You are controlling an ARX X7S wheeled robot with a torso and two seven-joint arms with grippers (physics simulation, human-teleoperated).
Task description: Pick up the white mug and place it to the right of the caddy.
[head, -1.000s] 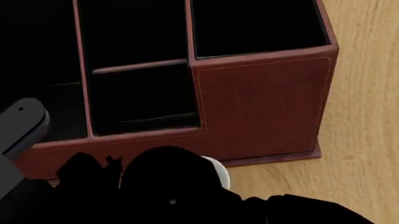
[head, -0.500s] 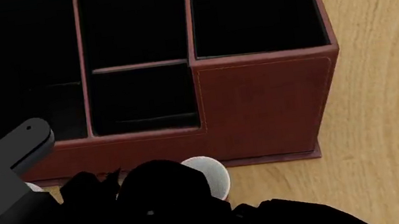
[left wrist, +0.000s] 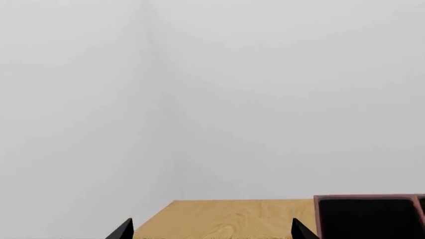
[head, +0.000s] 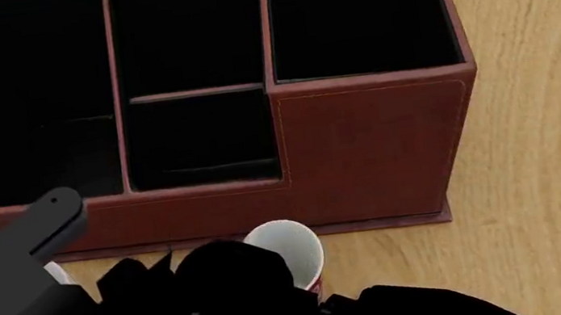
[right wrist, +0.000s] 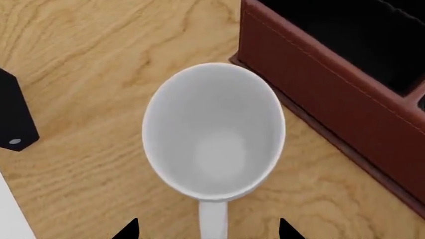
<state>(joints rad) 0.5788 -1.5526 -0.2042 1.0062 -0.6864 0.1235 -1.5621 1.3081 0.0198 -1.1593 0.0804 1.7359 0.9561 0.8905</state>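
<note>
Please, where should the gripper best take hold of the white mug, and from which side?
From above: the white mug stands upright with its mouth open. Pinch the rim wall beside the handle, probably on the side away from the caddy, which stands close.

This looks like an office or study desk, rendered in a simulator rather than filmed in a real room. The desk [head: 549, 130] is light wood with a bold, wavy grain. On it stands a reddish-brown, leather-look caddy [head: 372, 149] with stitched edges and several black-lined compartments, the kind used for pens and papers. Two mugs stand just beside its near side: a white mug [right wrist: 214, 132] and another with a red body [head: 291, 255]. Beyond the desk's far edge, the left wrist view shows only plain pale grey walls [left wrist: 212, 89] meeting at a corner.
</note>
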